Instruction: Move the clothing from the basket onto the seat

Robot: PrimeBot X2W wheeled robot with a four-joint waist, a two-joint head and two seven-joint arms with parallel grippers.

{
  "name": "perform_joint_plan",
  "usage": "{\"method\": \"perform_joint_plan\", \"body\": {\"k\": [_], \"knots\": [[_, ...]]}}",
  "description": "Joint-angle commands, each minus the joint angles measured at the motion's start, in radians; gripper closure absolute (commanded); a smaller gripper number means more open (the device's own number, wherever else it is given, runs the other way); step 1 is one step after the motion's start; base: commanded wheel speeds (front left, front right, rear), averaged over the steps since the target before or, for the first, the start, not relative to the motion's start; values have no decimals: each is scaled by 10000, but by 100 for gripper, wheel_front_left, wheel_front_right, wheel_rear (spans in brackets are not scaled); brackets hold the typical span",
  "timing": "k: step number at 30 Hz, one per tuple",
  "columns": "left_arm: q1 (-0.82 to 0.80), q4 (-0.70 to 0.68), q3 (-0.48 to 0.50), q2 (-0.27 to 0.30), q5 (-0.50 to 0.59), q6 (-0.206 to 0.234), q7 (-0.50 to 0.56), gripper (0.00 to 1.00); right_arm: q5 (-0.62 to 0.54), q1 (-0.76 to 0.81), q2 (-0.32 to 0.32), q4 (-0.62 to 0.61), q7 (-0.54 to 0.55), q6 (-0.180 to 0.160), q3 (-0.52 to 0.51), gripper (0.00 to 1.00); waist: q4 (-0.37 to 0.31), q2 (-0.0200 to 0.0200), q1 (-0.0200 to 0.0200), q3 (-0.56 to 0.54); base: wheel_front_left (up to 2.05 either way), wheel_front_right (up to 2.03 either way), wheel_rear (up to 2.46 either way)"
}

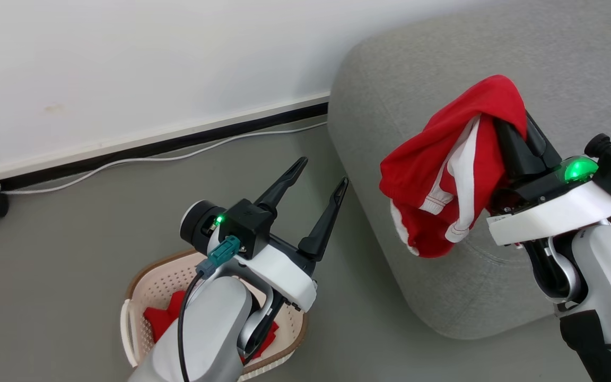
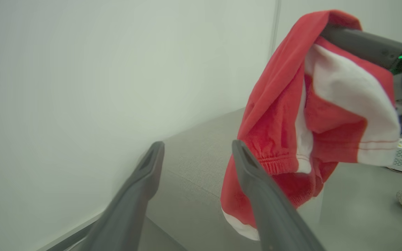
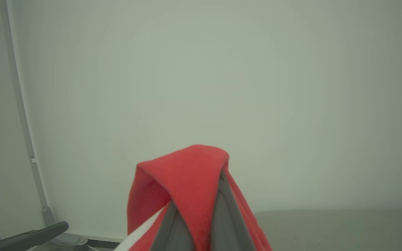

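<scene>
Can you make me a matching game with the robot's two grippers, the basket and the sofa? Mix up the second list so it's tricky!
1. left gripper
2. right gripper
3. basket
4. sofa

A. on the floor, red cloth inside
B. jaws shut on a red garment
C. big and light grey
D. jaws open, holding nothing

Pairs: 1-D, 2-B, 3-A, 4-C

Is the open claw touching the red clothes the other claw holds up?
Apart. Head view shows grey sofa between the left gripper and the red garment.
</scene>
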Motion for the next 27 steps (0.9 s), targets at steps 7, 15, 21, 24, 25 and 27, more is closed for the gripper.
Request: {"method": "perform_joint_plan", "body": {"k": [7, 15, 21, 24, 25, 27], "knots": [[171, -310, 570, 76, -166, -200, -49, 0, 40, 22, -26, -312, -61, 40, -75, 100, -1514, -1, 0, -316, 0, 0, 0], [20, -391, 362, 76, -442, -348, -49, 0, 157, 161, -441, -602, -61, 40, -779, 100, -2205, -1, 0, -91, 0, 0, 0], [-195, -389, 5, 76, -652, -278, -49, 0, 145, 416, -777, -758, -61, 40, -1385, 100, -2270, -1, 0, 48, 0, 0, 0], [-242, -437, -140, 76, -665, -157, -49, 0, 86, 293, -1004, -755, -61, 40, -1616, 100, -2287, -1, 0, 261, 0, 0, 0], [-273, -476, -182, 76, -655, -110, -49, 0, 72, 211, -1074, -735, -61, 40, -1691, 100, -2290, -1, 0, 352, 0, 0, 0], [-339, -541, -285, 76, -578, -17, -49, 0, 21, 1, -1232, -603, -61, 40, -1838, 100, -2291, -1, 0, 560, 0, 0, 0]]}}
